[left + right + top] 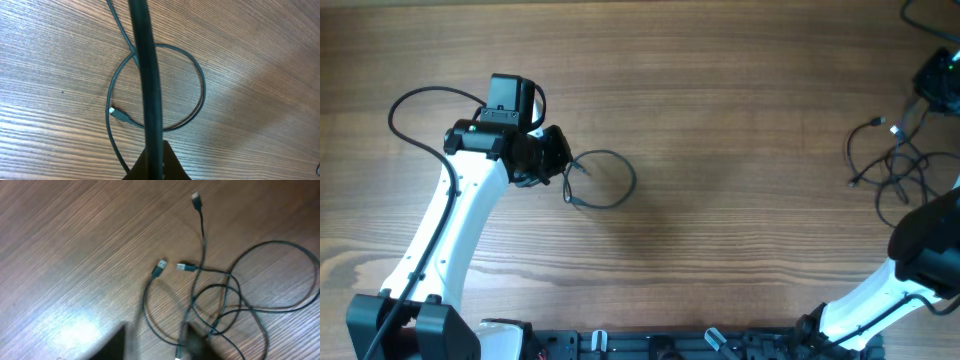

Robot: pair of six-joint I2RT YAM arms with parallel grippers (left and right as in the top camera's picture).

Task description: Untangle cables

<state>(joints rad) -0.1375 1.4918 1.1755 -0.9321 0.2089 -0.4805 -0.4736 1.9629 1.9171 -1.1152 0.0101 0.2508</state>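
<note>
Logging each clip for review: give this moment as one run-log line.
one cable: separate loose loop, left side | left gripper: beside loop, grip unclear | other cables: tangled, far right

White left arm (455, 225), white right arm (875, 295), black joints, thick black cable (392, 118); black bases

The overhead camera looks straight down on part of the table (720, 100). The left wrist camera looks down from close above the left cable loop (204, 95). The right wrist camera sits close over the far-right tangle (903, 163). Overhead shows both.
</note>
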